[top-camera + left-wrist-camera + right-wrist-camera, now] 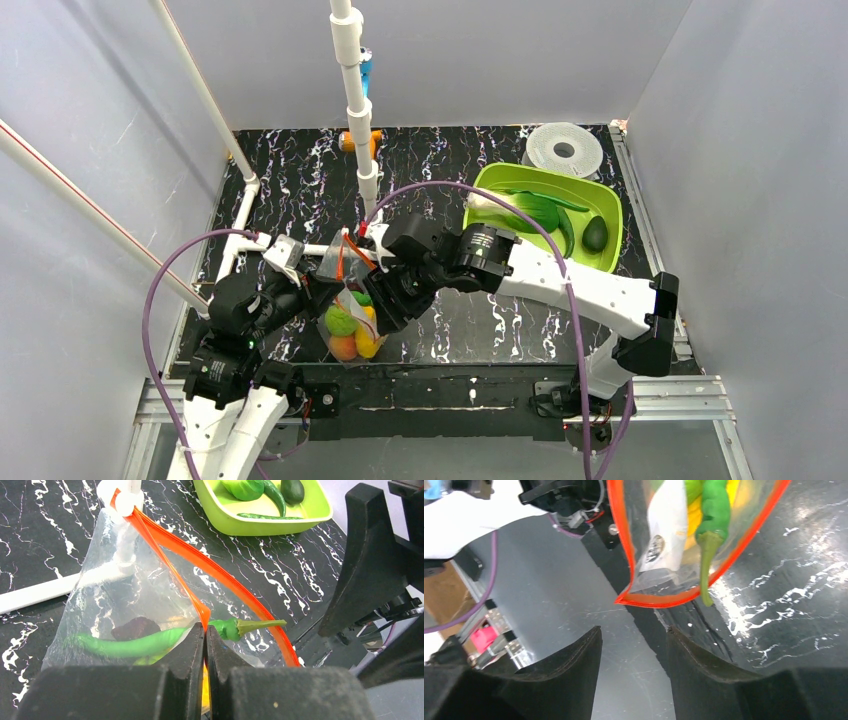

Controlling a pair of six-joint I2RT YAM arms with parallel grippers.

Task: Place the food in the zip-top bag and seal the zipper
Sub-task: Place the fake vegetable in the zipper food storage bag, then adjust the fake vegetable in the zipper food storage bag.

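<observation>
The clear zip-top bag (345,300) hangs open between a white clip and my left gripper (322,291). In the left wrist view my left gripper (205,630) is shut on the red-orange zipper (170,562). Inside the bag are a green pod (145,642) with its stem poking out of the mouth, a dark purple plum (135,628), an orange-red peach (343,347), a yellow piece (367,342) and a green ball (338,321). My right gripper (634,635) is open and empty just outside the bag's mouth (659,601). The white label (667,527) shows there.
The lime-green tray (610,262) at the right back holds a dark green avocado (595,233), green pods (550,213) and a leafy vegetable with a white stalk. A white pipe frame (357,110) stands behind the bag. A white spool (563,150) lies behind the tray.
</observation>
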